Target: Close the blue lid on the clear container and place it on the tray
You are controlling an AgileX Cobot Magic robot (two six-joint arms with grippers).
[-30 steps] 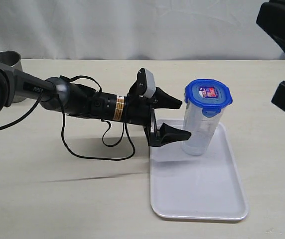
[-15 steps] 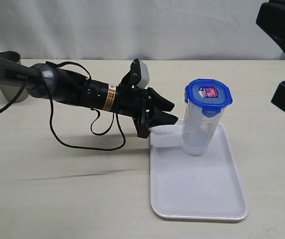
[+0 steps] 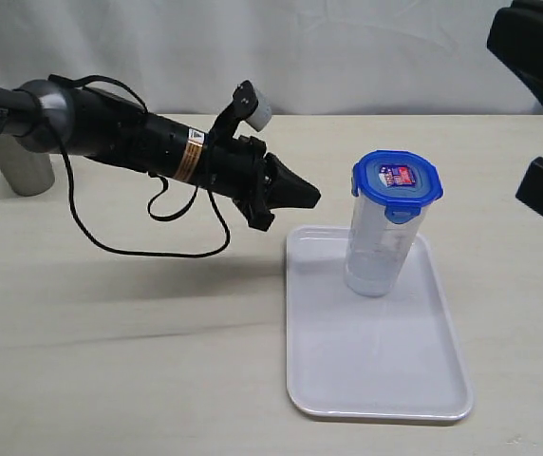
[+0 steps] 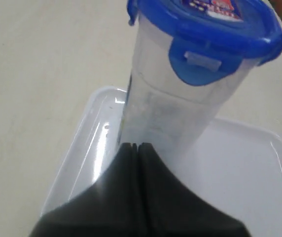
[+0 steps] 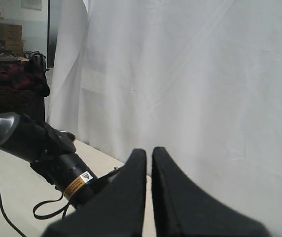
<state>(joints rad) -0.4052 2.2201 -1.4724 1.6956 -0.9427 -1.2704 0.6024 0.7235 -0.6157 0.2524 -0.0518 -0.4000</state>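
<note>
The clear container [image 3: 379,249] stands upright on the far part of the white tray [image 3: 376,375], with the blue lid [image 3: 396,178] seated on its rim. In the left wrist view the clear container [image 4: 170,113], the blue lid [image 4: 215,29] and the tray [image 4: 239,182] fill the picture. My left gripper [image 3: 311,198] is shut and empty, hanging in the air left of the container and apart from it; its tips [image 4: 137,146] press together. My right gripper [image 5: 148,150] is raised at the far right edge, shut with nothing between its fingers.
A grey metal cup [image 3: 20,163] stands at the far left of the table, behind the left arm. The left arm's black cable [image 3: 148,242] loops over the table surface. A white curtain hangs behind the table.
My left gripper has shut, drawn back from the container and risen toward the far left. The container, lid and tray have stayed put, as has the right arm.
</note>
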